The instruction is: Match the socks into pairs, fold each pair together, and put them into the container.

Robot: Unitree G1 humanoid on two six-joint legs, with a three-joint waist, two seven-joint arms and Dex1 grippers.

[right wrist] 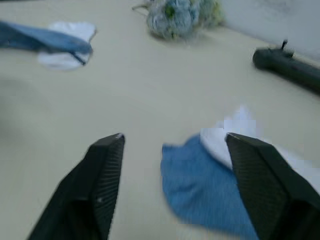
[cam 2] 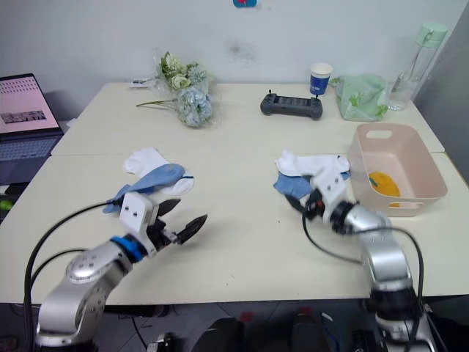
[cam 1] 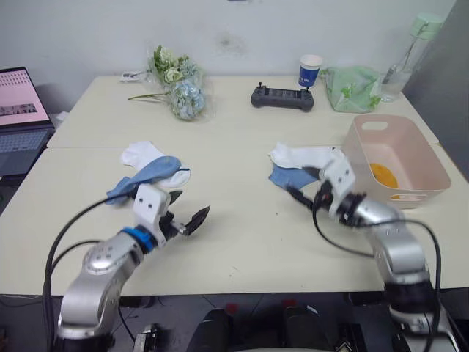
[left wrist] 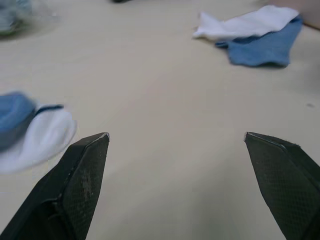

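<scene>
Orange pair lies in the basket [cam 1: 432,174]. Blue and white socks [cam 2: 304,172] lie just beside it; another blue-white heap [cam 1: 150,172] well apart. Both grippers, left [cam 1: 187,213] and right [right wrist: 172,142], fingers apart, hold nothing. Next: gather matching blues.

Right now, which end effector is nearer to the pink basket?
Right. The right end effector is beside the pink basket, over the nearby socks; the left end effector is far across the table.
</scene>
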